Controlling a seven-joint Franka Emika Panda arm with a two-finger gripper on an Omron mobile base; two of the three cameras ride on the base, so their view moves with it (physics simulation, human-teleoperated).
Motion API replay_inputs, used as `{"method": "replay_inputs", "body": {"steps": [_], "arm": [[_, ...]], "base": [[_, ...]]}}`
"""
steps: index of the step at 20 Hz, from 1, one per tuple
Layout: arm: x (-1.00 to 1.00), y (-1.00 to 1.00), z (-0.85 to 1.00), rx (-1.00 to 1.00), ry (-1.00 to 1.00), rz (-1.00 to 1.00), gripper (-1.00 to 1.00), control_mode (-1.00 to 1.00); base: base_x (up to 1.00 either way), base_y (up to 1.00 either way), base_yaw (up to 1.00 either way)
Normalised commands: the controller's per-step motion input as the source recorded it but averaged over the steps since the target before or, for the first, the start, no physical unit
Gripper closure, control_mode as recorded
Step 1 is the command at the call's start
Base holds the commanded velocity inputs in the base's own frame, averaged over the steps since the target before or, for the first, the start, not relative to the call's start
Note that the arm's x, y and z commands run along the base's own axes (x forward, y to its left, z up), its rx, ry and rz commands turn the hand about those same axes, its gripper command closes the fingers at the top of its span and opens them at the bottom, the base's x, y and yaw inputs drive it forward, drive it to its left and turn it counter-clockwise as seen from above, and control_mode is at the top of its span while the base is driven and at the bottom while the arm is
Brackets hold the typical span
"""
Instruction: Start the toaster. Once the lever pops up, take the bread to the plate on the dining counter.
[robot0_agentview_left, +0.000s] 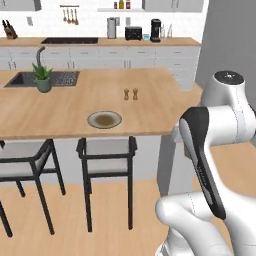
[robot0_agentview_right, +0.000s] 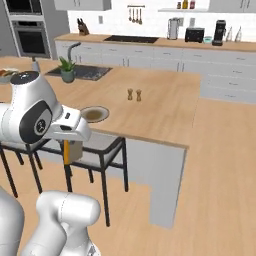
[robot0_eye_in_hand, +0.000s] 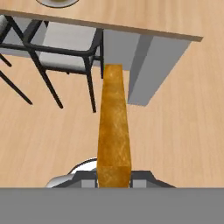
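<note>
The hand (robot0_eye_in_hand: 113, 178) hung low over open floor before the counter's near edge (robot0_eye_in_hand: 109, 25), clamped on the bread (robot0_eye_in_hand: 114, 127), the plate (robot0_agentview_left: 104, 119) just beyond.

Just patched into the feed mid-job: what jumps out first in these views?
The tool is shut on the bread, a golden-brown slice seen edge-on in the hand view, held out over the wooden floor short of the dining counter. The plate sits near the counter's front edge, above a black-framed stool. A potted plant stands by the sink at the far left.
</note>
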Motion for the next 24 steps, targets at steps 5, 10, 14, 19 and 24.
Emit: {"method": "replay_inputs", "body": {"steps": [5,10,14,19,24], "arm": [[0.0,0.0,0.0,0.0,0.0,0.0,1.0,1.0],[0.0,0.0,0.0,0.0,0.0,0.0,1.0,1.0],[0.0,0.0,0.0,0.0,0.0,0.0,1.0,1.0],[0.0,0.0,0.0,0.0,0.0,0.0,1.0,1.0],[0.0,0.0,0.0,0.0,0.0,0.0,1.0,1.0]], "base": [[0.19,1.0,-0.29],[0.25,1.0,-0.23],[0.38,0.86,-0.16],[0.85,-0.02,-0.06],[0.78,-0.11,-0.06]]}}
